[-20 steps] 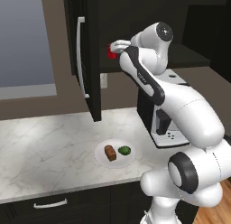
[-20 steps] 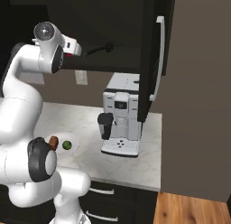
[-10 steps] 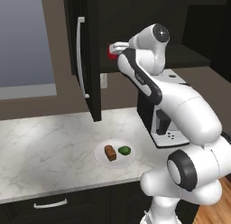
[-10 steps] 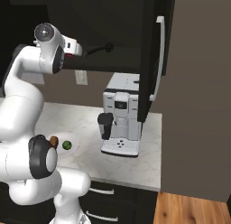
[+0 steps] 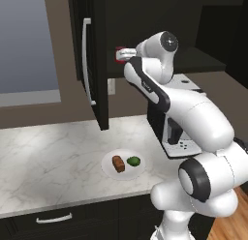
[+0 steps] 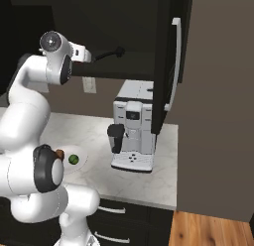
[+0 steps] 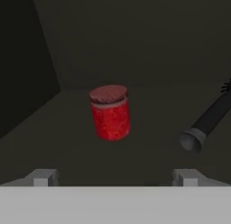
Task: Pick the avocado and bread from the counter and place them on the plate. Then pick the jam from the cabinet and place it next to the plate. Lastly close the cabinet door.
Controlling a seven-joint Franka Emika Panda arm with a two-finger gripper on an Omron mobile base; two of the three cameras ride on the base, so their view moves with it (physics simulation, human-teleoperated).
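Left base view: the bread [image 5: 118, 163] and avocado [image 5: 133, 161] sit on the plate [image 5: 107, 167], lower centre; the jam [image 5: 119, 54] peeks out upper centre. Right base view: the cabinet door [image 6: 167, 61] hangs open. Hand view: the gripper [image 7: 115, 177] spreads wide, empty, the jar centred beyond, clear of the fingertips [image 7: 43, 177].

No text, label, brand, number or sign could be read anywhere, neither on the small red cylindrical jam jar [image 7: 110, 113] nor on the white boxy coffee machine [image 6: 133, 124].

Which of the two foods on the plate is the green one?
The avocado, on the right half of the plate in the left base view. The bread beside it is reddish-brown and oblong.
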